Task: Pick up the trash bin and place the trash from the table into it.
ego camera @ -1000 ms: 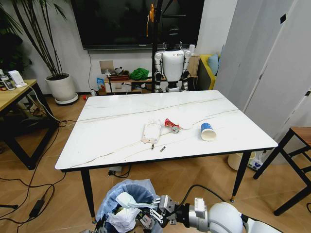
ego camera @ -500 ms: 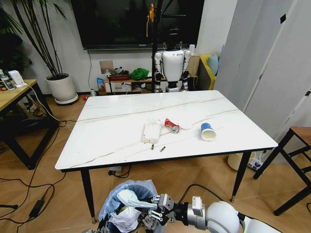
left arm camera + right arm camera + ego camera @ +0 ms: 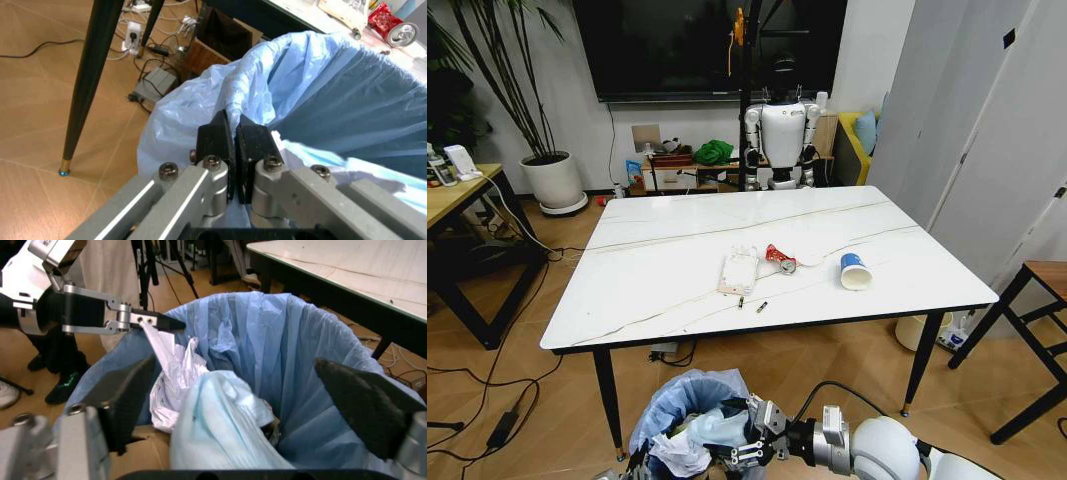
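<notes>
Several pieces of trash lie on the white marble-look worktop (image 3: 677,250), which stands on a wooden floor with a potted plant (image 3: 549,175) at far left and a white humanoid robot (image 3: 782,140) behind: a clear plastic pack (image 3: 738,271) with its long axis running away from the camera, a crushed red can (image 3: 780,259), then a blue-and-white paper cup (image 3: 855,271) tipped on its side, mouth toward the near edge. Below the near edge the trash bin (image 3: 689,405) stands upright, mouth up, holding crumpled paper. The left gripper (image 3: 233,137) has its jaws pinching the bag rim; the right gripper (image 3: 233,390) hangs over the bin's mouth, jaws spread wide
</notes>
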`<state>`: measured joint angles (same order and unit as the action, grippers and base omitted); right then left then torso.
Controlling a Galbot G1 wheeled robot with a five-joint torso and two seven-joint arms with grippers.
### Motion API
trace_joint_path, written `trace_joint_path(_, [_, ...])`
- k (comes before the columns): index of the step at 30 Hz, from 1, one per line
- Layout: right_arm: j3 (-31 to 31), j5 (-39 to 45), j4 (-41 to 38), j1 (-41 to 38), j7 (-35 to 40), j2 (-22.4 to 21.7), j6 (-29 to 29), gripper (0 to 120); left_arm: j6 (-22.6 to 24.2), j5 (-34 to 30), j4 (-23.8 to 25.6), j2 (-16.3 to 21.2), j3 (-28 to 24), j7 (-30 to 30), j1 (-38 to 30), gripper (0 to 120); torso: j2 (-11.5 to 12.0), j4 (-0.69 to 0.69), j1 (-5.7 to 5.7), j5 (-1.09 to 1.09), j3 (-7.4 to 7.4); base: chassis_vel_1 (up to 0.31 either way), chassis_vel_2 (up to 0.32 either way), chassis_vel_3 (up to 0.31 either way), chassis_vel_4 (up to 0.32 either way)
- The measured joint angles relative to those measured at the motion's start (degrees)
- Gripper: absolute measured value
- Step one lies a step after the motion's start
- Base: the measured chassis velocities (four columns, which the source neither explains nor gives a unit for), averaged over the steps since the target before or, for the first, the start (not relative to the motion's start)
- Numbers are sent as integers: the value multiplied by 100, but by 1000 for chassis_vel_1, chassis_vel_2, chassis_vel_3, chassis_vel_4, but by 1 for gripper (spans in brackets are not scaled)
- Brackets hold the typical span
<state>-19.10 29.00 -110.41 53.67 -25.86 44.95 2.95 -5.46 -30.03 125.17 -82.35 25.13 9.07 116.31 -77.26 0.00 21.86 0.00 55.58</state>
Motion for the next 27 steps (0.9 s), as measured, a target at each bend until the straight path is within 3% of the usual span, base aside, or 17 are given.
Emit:
trace_joint_path(3, [7, 49, 0, -27, 31, 17, 0, 99, 1, 0, -7, -5, -9, 0, -1, 0, 0, 0, 0, 0, 0, 0, 0, 0, 0])
trace_joint_path(12, [608, 506, -83, -118, 276, -83, 23, 100, 9, 0, -12, 68, -20, 4, 50, 0, 0, 1, 0, 0, 0, 0, 0, 0, 0])
trace_joint_path(19, [2069, 1088, -161, 360, 576, -322, 36, 100, 158, -158, 136, 576, 93, 28, 180, 0, 0, 0, 0, 0, 0, 0, 0, 0, 0])
trace_joint_path(27, [2809, 1238, -161, 697, 676, -384, 27, 100, 381, -379, 381, 1265, 419, 51, 343, 0, -1, -1, 0, 0, 0, 0, 0, 0, 0])
